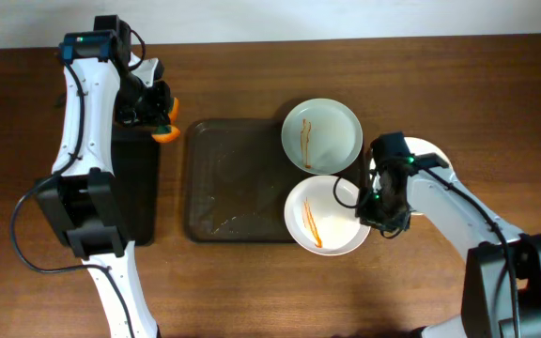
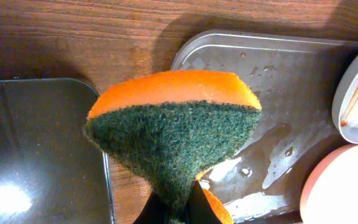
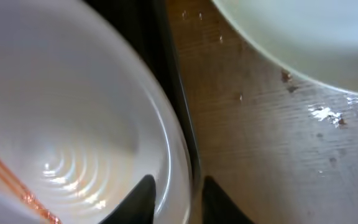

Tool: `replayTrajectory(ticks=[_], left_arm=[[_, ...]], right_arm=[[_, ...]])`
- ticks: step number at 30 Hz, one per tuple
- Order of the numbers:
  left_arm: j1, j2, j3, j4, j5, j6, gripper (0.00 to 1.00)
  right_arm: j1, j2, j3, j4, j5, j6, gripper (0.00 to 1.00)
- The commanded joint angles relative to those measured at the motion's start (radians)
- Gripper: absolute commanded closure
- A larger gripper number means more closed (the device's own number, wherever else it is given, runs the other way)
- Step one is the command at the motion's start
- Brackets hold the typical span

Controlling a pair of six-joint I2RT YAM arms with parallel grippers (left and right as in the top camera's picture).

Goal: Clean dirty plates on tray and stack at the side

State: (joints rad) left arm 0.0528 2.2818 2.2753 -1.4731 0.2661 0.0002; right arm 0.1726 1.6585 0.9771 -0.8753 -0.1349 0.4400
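Sponge (image 2: 173, 130) — pinched in left jaws, tips hidden | right jaws closing on plate (image 3: 73, 112) rim

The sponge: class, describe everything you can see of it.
The sponge has an orange foam body and a dark green scouring face turned to the camera. The left claw pinches its middle, so it fans out. It hangs over the gap between the black bin and the wet tray.
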Motion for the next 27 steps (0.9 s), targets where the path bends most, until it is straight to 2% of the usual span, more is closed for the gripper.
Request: replayTrajectory(ticks=[1,4,6,7,10,14,18,20,21,22,24,27], left_arm=[[-0.001,-0.003,0.016,-0.001,0.019,0.016,1.00],[-0.001,-0.003,0.016,-0.001,0.019,0.016,1.00],[-0.001,-0.003,0.016,-0.001,0.019,0.016,1.00],[-0.001,-0.003,0.016,-0.001,0.019,0.016,1.00],[-0.001,-0.003,0.016,-0.002,0.018,0.016,1.00],[-0.001,-0.003,0.016,-0.005,0.018,0.016,1.00],[-0.001,-0.003,0.016,-0.004,0.019,0.016,1.00],[-0.001,-0.003,0.016,-0.004,0.018,0.016,1.00],[-0.001,-0.003,0.016,-0.004,0.019,0.016,1.00],[-0.001,-0.003,0.016,-0.004,0.019,0.016,1.00],[-0.005,-0.003,0.016,-0.005,0.019,0.016,1.00],[-0.039,-0.003,0.016,-0.002,0.015,0.016,1.00]], right_arm=[[0.012,0.005,-0.037,0.042,0.016,0.010,0.96],[0.013,0.005,-0.036,0.056,-0.010,0.010,0.96],[0.059,0.005,-0.029,0.084,-0.197,0.011,0.96],[0.102,0.005,-0.029,0.113,-0.220,0.055,0.96],[0.303,0.005,-0.029,0.262,-0.102,0.409,0.96],[0.413,0.019,-0.029,0.419,0.095,0.591,0.96],[0.456,0.101,-0.029,0.553,0.101,0.590,0.95],[0.454,0.112,-0.029,0.564,0.091,0.579,0.68],[0.448,0.111,-0.029,0.580,0.087,0.544,0.60],[0.433,0.110,-0.021,0.596,0.067,0.486,0.55],[0.392,0.111,0.003,0.614,0.042,0.344,0.56],[0.358,0.135,0.003,0.648,0.060,0.312,0.66]])
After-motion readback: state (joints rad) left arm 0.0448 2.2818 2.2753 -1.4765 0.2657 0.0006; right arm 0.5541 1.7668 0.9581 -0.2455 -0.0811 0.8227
